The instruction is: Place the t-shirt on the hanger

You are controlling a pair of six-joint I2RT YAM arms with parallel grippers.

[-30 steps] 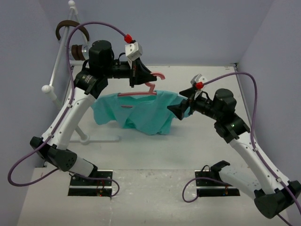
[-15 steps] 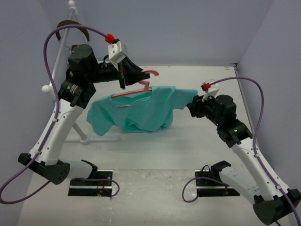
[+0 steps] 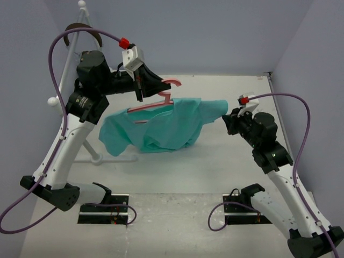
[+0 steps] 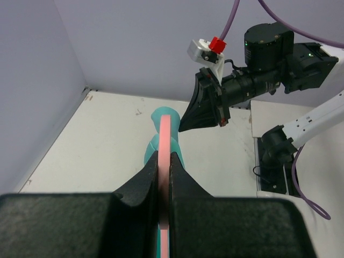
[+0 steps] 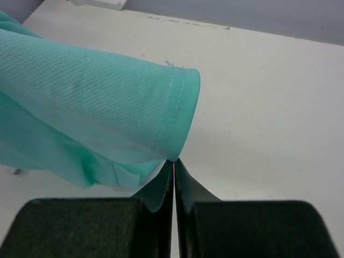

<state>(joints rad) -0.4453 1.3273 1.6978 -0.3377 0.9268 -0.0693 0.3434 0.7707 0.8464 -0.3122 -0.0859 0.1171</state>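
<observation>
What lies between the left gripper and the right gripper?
The t-shirt, hanging on the hanger that the left gripper holds, its sleeve reaching toward the right gripper; the top view shows it.

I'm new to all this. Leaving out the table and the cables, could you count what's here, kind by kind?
Robot arms: 2 (left arm, right arm)
Teal t-shirt: 1
Pink hanger: 1
White rack: 1
Brown headphones: 1
Total: 6
</observation>
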